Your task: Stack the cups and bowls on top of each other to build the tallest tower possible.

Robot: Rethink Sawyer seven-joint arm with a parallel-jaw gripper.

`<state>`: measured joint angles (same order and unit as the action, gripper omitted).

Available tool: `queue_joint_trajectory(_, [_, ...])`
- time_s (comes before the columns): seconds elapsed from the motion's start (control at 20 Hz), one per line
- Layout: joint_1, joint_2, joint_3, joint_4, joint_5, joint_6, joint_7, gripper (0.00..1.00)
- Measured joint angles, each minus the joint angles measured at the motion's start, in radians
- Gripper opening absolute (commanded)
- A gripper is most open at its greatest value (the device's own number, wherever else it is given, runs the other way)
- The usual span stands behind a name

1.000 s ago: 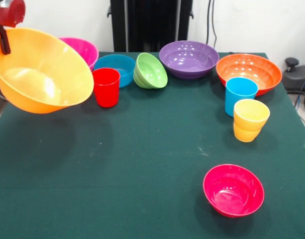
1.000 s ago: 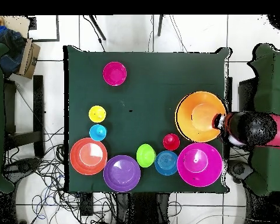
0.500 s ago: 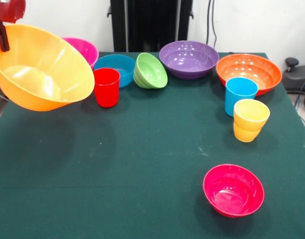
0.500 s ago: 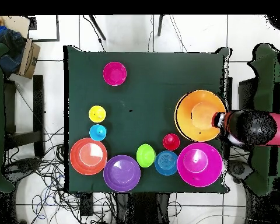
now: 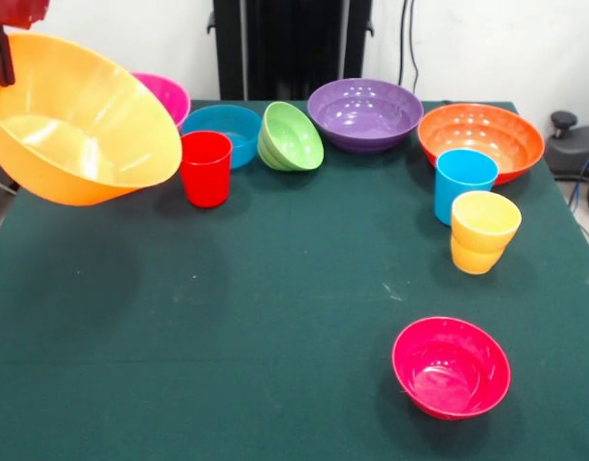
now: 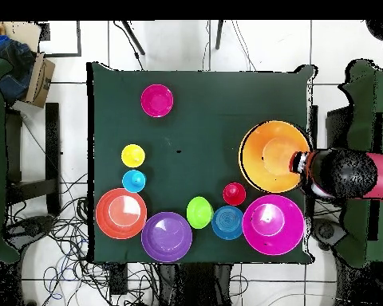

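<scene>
While clamped on its rim, claw (image 5: 3, 58) holds yellow-orange bowl (image 5: 78, 120) tilted, above table (image 5: 275, 288).

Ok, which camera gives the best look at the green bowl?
The front view: the green bowl is plainly tipped on its side between the blue bowl and the purple bowl. The overhead view shows only a green oval, so the tilt is hard to read.

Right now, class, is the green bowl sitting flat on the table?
No, the green bowl is tipped on its side, its opening facing sideways.
</scene>
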<state>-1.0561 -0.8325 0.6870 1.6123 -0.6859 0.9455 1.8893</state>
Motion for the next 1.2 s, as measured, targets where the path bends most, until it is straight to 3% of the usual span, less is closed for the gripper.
queue_joint_trajectory(0.5, [0.026,-0.072,0.001,0.035,0.001,0.000,0.000,0.00])
queue_joint_trajectory(1.2, [0.026,-0.065,0.000,0.035,-0.005,0.000,0.000,0.00])
